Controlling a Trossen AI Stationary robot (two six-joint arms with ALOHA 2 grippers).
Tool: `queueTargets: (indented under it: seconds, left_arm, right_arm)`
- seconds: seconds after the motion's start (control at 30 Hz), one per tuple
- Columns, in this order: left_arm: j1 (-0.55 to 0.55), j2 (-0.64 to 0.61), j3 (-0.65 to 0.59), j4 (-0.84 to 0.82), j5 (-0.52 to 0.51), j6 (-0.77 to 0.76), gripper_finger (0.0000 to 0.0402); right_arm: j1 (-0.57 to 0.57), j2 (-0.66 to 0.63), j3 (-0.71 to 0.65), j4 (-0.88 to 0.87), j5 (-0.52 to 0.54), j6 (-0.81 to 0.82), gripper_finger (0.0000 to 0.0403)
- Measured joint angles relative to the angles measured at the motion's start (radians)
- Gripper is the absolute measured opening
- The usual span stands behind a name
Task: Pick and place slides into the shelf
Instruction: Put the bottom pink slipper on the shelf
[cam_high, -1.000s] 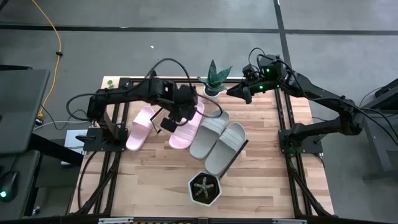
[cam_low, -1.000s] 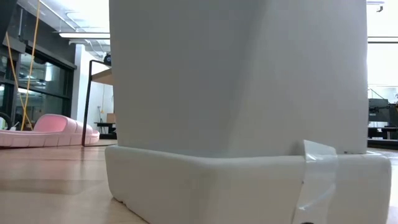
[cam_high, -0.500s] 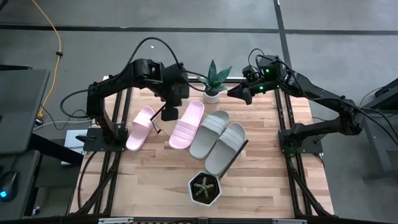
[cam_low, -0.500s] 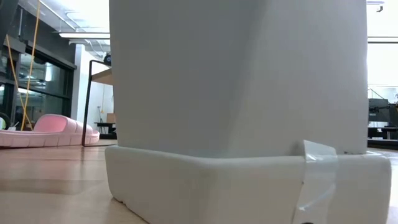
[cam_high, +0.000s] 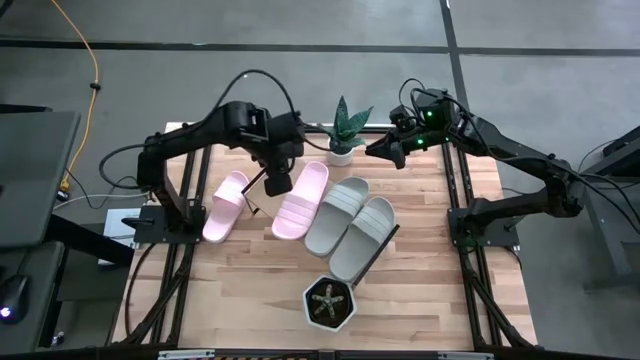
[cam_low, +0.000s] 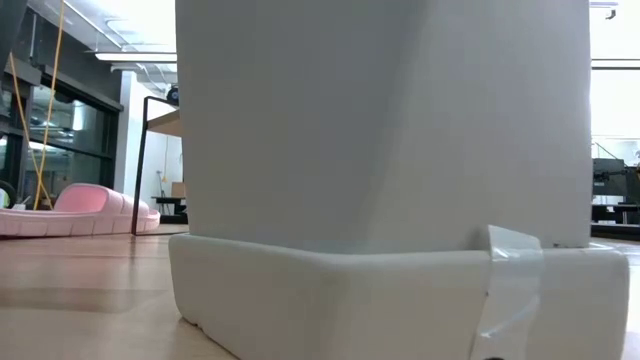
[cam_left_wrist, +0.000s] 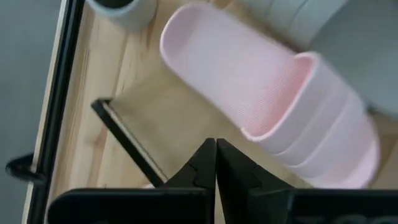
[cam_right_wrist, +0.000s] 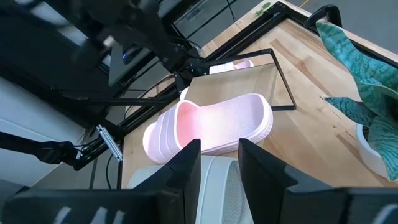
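Hovering over pink slide (cam_high: 302, 199) — left claw (cam_high: 277, 184), closed

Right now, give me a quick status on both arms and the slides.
Left gripper shut, empty, above the gap between the pink slides. Right gripper waiting near the plant, holding nothing. Four slides lie in a row, three of them on the shelf. Nothing blocking.

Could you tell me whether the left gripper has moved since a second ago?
Yes. The left gripper has pulled back off the pink slide toward the table's far edge, and it is now shut and empty.
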Motion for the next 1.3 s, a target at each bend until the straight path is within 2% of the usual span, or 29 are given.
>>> queueTargets:
  seconds: [0.2,0.5,0.77,0.9,1.1,1.3]
  left_arm:
    - [0.044,-0.009,-0.078,0.000,-0.031,-0.046,0.0001]
    - [0.157,-0.097,-0.080,0.015,-0.055,-0.112,0.0000]
    - [0.246,-0.128,-0.080,0.086,0.053,-0.111,0.0000]
    - [0.261,-0.130,-0.109,0.132,0.064,-0.112,0.0000]
    - [0.278,-0.141,-0.235,0.179,0.116,-0.108,0.0000]
    - [0.277,-0.139,-0.328,0.262,0.117,-0.108,0.0000]
  right_arm:
    - [0.000,0.000,0.000,-0.012,0.000,0.000,0.0099]
    - [0.000,0.000,0.000,-0.029,0.001,-0.021,0.0099]
    - [0.000,0.000,0.000,-0.029,0.073,-0.061,0.0099]
    - [0.000,0.000,0.000,-0.029,0.093,-0.071,0.0096]
    - [0.000,0.000,0.000,-0.029,0.110,-0.077,0.0062]
    - [0.000,0.000,0.000,-0.029,0.126,-0.079,0.0013]
